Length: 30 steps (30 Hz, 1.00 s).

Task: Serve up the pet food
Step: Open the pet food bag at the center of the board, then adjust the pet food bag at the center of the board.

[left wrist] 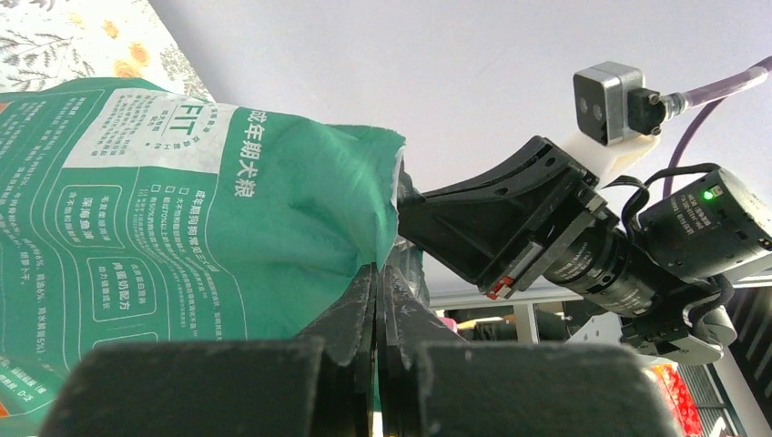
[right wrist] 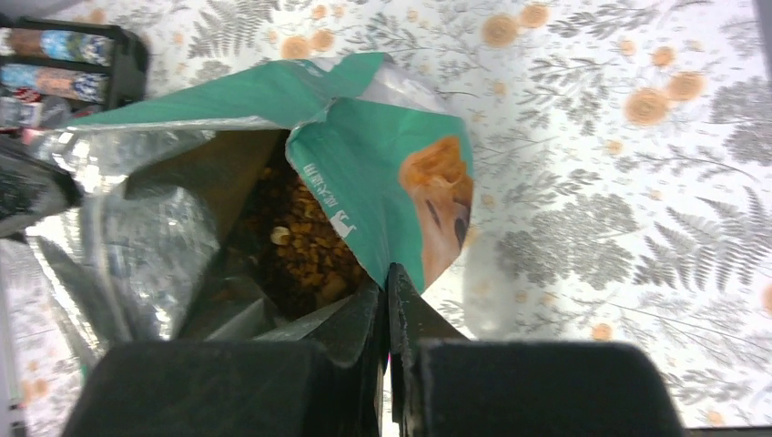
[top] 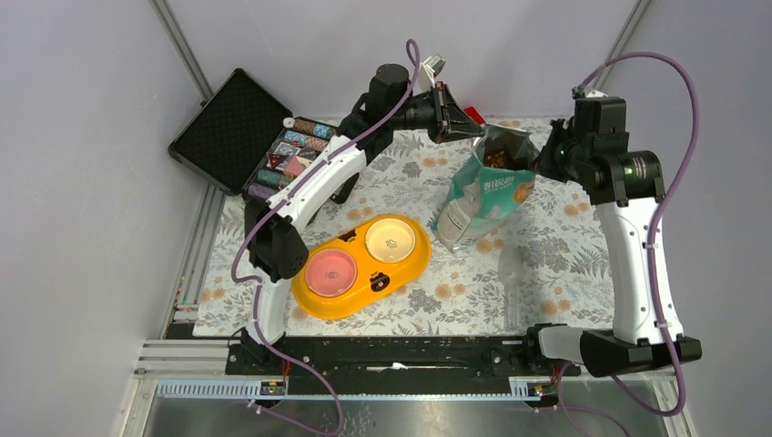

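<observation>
The teal-and-white pouch (top: 478,196) stands on the floral mat with its top pulled open. The pet food (right wrist: 300,246), brown kibble, shows inside it between the silver lining walls. My left gripper (top: 472,127) is shut on the pouch's rim at its far left side. In the left wrist view its jaws (left wrist: 378,273) pinch the green edge of the pouch (left wrist: 182,209). My right gripper (top: 539,159) is shut on the opposite, right edge of the rim. In the right wrist view it (right wrist: 387,278) clamps the printed flap beside the dog picture (right wrist: 437,187).
An orange double feeder (top: 414,266) lies left of the pouch, with a pink bowl (top: 330,270) and a cream bowl (top: 391,239). An open black case (top: 238,123) of small items sits at the back left. A clear plastic item (top: 510,273) rests on the mat near the pouch's base.
</observation>
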Each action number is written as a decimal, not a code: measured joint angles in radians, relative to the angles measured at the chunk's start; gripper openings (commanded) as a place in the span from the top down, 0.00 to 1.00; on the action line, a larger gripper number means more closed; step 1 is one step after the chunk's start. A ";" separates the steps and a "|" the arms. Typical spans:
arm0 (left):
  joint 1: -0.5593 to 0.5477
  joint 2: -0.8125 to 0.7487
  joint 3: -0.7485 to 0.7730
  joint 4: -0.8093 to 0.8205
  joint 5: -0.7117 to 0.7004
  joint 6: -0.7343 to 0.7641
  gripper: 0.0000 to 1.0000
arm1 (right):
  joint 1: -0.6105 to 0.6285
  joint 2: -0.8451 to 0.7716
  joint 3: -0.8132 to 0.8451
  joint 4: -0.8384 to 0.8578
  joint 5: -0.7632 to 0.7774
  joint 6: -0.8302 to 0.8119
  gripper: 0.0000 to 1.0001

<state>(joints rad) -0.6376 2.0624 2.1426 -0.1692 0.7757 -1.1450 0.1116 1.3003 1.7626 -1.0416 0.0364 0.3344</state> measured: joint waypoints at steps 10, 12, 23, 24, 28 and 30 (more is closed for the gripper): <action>-0.072 0.002 0.037 -0.038 0.005 0.007 1.00 | -0.004 -0.225 -0.209 0.015 0.087 -0.047 1.00; -0.078 0.016 0.089 -0.078 0.006 0.019 1.00 | -0.004 -0.241 -0.214 0.003 0.085 -0.047 0.88; -0.108 -0.035 0.164 0.032 0.026 0.020 1.00 | -0.013 -0.325 -0.197 0.026 -0.031 -0.059 0.51; -0.112 -0.039 0.158 0.034 0.026 0.022 1.00 | -0.013 -0.312 -0.177 0.024 -0.030 -0.059 0.47; -0.125 -0.042 0.147 0.030 0.030 0.032 1.00 | -0.013 -0.238 -0.143 0.018 -0.021 -0.053 0.39; -0.124 -0.042 0.143 0.022 0.030 0.041 1.00 | -0.013 -0.213 -0.165 0.001 0.000 -0.054 0.37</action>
<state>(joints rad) -0.7616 2.0205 2.2856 -0.1471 0.8055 -1.1042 0.0982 1.0874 1.5974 -1.0409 0.0364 0.2806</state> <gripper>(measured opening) 0.009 0.606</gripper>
